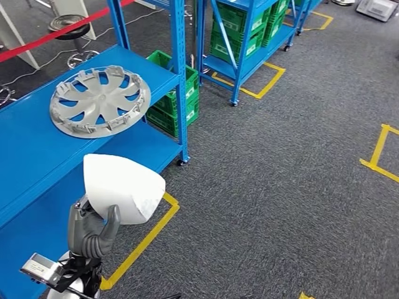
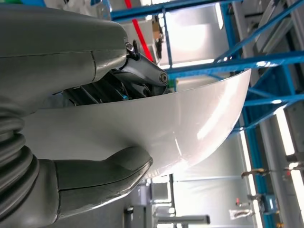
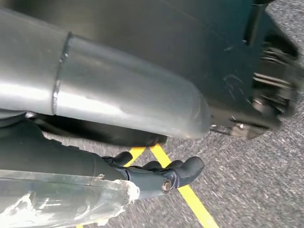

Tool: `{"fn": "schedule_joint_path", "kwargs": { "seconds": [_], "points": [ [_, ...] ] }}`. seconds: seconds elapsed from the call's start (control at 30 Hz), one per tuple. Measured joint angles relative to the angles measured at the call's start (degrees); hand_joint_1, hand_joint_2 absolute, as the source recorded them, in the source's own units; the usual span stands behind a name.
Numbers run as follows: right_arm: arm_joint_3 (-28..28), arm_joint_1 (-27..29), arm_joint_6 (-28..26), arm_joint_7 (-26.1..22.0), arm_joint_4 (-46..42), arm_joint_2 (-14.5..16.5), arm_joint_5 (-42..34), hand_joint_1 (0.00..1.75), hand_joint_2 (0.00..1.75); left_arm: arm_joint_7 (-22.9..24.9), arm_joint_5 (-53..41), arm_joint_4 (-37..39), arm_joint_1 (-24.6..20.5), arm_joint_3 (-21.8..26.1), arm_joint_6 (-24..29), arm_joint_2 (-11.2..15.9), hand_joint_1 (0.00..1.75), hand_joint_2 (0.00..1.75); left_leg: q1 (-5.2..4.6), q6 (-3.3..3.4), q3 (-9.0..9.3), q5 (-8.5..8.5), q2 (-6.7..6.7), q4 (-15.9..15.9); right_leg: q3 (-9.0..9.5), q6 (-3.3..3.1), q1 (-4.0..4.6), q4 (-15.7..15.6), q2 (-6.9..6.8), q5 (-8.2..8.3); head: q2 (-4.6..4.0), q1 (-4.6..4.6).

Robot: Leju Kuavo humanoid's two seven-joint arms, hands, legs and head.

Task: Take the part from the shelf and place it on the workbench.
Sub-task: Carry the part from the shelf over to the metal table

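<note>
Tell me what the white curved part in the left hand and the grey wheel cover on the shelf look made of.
White curved part: probably painted plastic or metal; glossy, with sharp light reflections. Grey spoked wheel cover: likely moulded plastic, matte, with clip tabs around its rim.

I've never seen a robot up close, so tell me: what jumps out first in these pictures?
First, the smooth white curved part, held up by the left robot hand low in the head view, in front of the blue shelf. Next, the grey wheel cover lying flat on that shelf's upper level. Beyond it, green crates sit low among the blue racks, with yellow tape lines on the grey carpet.
</note>
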Motion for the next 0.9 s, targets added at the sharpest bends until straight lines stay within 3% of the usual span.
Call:
{"fn": "schedule_joint_path", "kwargs": {
  "seconds": [0.07, 0.1, 0.13, 0.2, 0.27, 0.37, 0.53, 0.57, 0.6, 0.67, 0.7, 0.73, 0.77, 0.8, 0.83, 0.87, 0.9],
  "points": [
    [0.0, 0.0, -0.3, 0.3, 0.0, 0.0, 0.2, 0.0, 0.0, 0.4, -1.1, 0.0, 0.3, 0.4, 0.4, 0.0, 1.75, 1.75, -0.3, 0.18, 0.03, -0.14, 1.74, 0.0, -2.37, -0.04, -0.03, 5.4, -0.82, -1.86, 0.0, 0.0],
    [0.0, 0.0, -0.4, 0.4, 0.0, 0.0, 0.2, 0.0, 0.0, 0.6, -1.9, 0.0, 0.4, 0.6, 0.7, 0.0, 1.75, 1.75, -0.43, 0.23, 0.1, -0.23, 2.54, 0.0, -2.03, -0.18, 0.0, 5.1, -0.93, -1.27, 0.0, 0.0],
    [0.0, 0.0, -0.5, 0.6, 0.0, 0.0, 0.3, 0.0, 0.0, 0.7, -2.5, 0.0, 0.4, 0.7, 0.9, 0.0, 1.75, 1.75, -0.53, 0.23, 0.24, -0.35, 3.29, 0.0, -0.53, -0.42, 0.09, 2.6, -1.24, 0.18, 0.0, 0.0],
    [-0.1, 0.0, -0.7, 0.7, 0.0, 0.0, 0.3, 0.0, 0.0, 0.7, -3.3, 0.0, 0.4, 0.8, 1.1, -0.1, 1.75, 1.75, -0.8, 0.01, 0.65, -0.71, 4.56, 0.1, 4.0, -1.11, 0.66, -5.2, -3.67, 3.24, 0.0, 0.01],
    [-0.1, -0.2, -0.7, 0.7, 0.0, 0.0, 0.4, 0.0, 0.0, 0.7, -3.6, 0.0, 0.6, 0.9, 1.0, -0.1, 1.75, 1.75, -1.11, -0.39, 0.95, -1.04, 5.68, 0.1, 6.54, -1.65, 1.21, -9.6, -5.5, 4.37, 0.0, -0.05],
    [-0.1, -0.2, -0.7, 0.7, 0.0, 0.0, 0.4, 0.0, 0.0, 0.6, -3.6, 0.0, 0.7, 0.9, 0.9, -0.1, 1.75, 1.75, -1.21, -0.79, 1.07, -1.12, 6.93, 0.0, 6.41, -1.9, 1.42, -9.9, -4.51, 4.42, 0.0, -0.1],
    [-0.1, -0.2, -0.7, 0.7, 0.0, 0.0, 0.4, 0.0, 0.0, 0.6, -3.6, 0.0, 0.7, 0.9, 0.8, -0.1, 1.75, 1.75, -1.19, -0.88, 1.1, -1.12, 7.12, 0.0, 6.33, -1.96, 1.46, -10.0, -4.3, 4.44, 0.0, -0.09],
    [-0.1, -0.2, -0.7, 0.8, 0.0, 0.0, 0.4, 0.0, 0.0, 0.5, -3.6, 0.0, 0.7, 0.9, 0.7, -0.1, 1.75, 1.75, -1.1, -1.12, 0.77, -1.87, 5.88, 0.9, 6.45, -2.2, 1.29, -10.2, -3.65, 4.63, 0.0, -0.18],
    [-0.1, -0.2, -0.6, 0.9, 0.0, 0.0, 0.5, 0.0, 0.0, 0.4, -3.6, -0.1, 0.9, 1.0, 0.6, -0.1, 1.75, 1.75, -0.98, -1.46, -1.23, -3.78, 4.25, 5.0, 6.54, -2.48, 1.07, -10.5, -2.3, 4.84, 0.0, -0.34],
    [-0.2, -0.2, -0.4, 1.5, 0.0, 0.0, 0.6, 0.0, 0.0, 0.2, -3.8, -0.2, 1.2, 1.1, 0.3, 0.0, 1.75, 1.75, -0.31, -2.56, -3.43, -3.63, 0.14, 8.4, 6.78, -2.63, 0.27, -11.0, 2.15, 5.31, 0.0, -0.66],
    [-0.2, -0.2, -0.3, 1.8, 0.0, 0.0, 0.6, 0.0, 0.0, 0.3, -4.0, -0.2, 1.4, 1.2, 0.2, 0.0, 1.75, 1.75, 0.19, -3.11, -3.68, -2.49, -1.69, 7.9, 6.63, -2.29, 0.1, -10.7, 4.05, 5.29, 0.0, -0.77],
    [-0.2, -0.3, -0.3, 1.9, 0.0, 0.0, 0.6, 0.0, 0.0, 0.3, -4.2, -0.2, 1.4, 1.2, 0.2, 0.0, 1.75, 1.75, 0.63, -3.3, -2.18, -0.38, -3.2, 4.1, 6.34, -1.85, -0.1, -10.2, 5.46, 5.22, 0.0, -0.81],
    [-0.2, -0.3, -0.3, 1.9, 0.0, 0.0, 0.7, 0.0, 0.0, 0.3, -4.4, -0.2, 1.5, 1.2, 0.3, 0.0, 1.75, 1.75, 0.85, -3.24, -1.38, 0.0, -4.36, 2.2, 5.96, -1.46, -0.18, -9.9, 6.19, 5.18, 0.0, -0.85],
    [-0.2, -0.3, -0.3, 1.9, 0.0, 0.0, 0.7, 0.0, 0.0, 0.4, -4.5, -0.2, 1.5, 1.2, 0.3, 0.0, 1.75, 1.75, 0.87, -2.92, -1.07, -0.11, -4.95, 1.4, 5.51, -1.08, -0.25, -9.8, 6.87, 5.22, 0.0, -0.9],
    [-0.2, -0.2, -0.3, 2.0, 0.0, 0.0, 0.7, 0.0, 0.0, 0.4, -4.6, -0.2, 1.6, 1.2, 0.3, -0.1, 1.75, 1.75, 0.74, -2.31, -1.02, -0.24, -4.52, 1.3, 5.15, -0.78, -0.44, -9.9, 7.52, 5.35, 0.0, -0.86],
    [-0.2, 0.0, -0.3, 2.0, 0.0, 0.0, 0.7, 0.0, 0.0, 0.4, -4.6, -0.2, 1.5, 1.2, 0.3, -0.1, 1.75, 1.75, 0.67, -1.83, -1.0, -0.16, -3.78, 1.3, 4.95, -0.51, -0.53, -10.0, 7.54, 5.44, 0.0, -0.81],
    [-0.2, 0.1, -0.3, 2.0, 0.0, 0.0, 0.7, 0.0, 0.0, 0.4, -4.6, -0.2, 1.5, 1.2, 0.4, -0.2, 1.75, 1.75, 0.63, -1.37, -0.92, -0.06, -3.09, 1.2, 4.57, -0.29, -0.45, -9.4, 6.39, 5.11, 0.0, -0.63]
  ]
}}
